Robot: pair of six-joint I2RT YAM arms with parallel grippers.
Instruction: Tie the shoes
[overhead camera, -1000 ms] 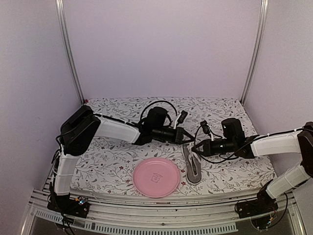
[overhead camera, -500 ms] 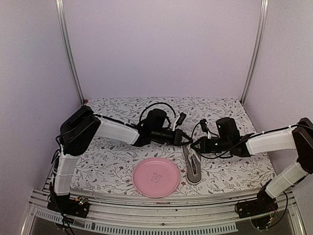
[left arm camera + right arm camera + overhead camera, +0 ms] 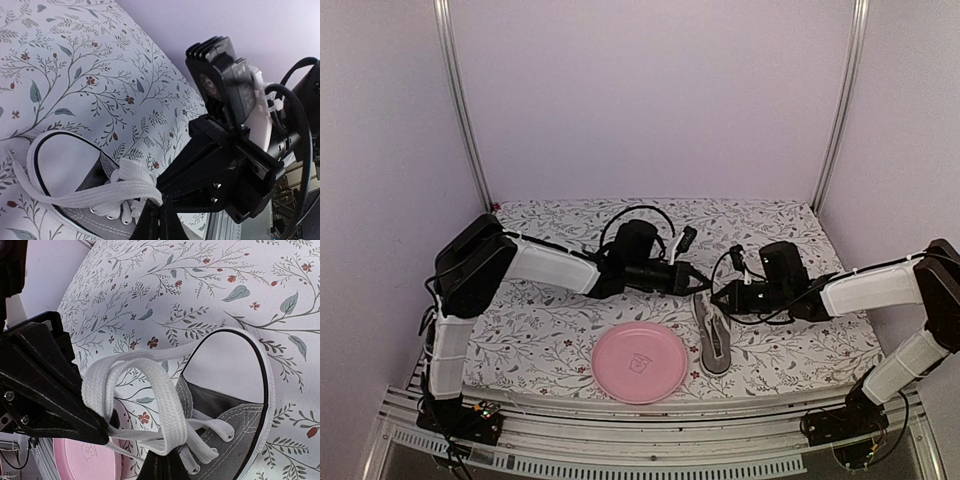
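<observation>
The small grey sneaker lies on the floral table cover, right of the pink plate. Both grippers meet over its far end. My left gripper is shut on a white lace, its fingertips pinching the lace beside the eyelets; the grey upper shows below. My right gripper is shut on a white lace loop, pinched at its fingertips above the shoe's tongue. The two grippers are almost touching; each shows as a black body in the other's wrist view.
A pink plate sits near the front edge, left of the shoe, and also shows in the right wrist view. Cables loop over both wrists. Purple walls and metal posts enclose the table.
My right gripper has moved left toward the left gripper, closing the gap over the shoe's far end. The left gripper has shifted only slightly. The shoe has stayed put.
</observation>
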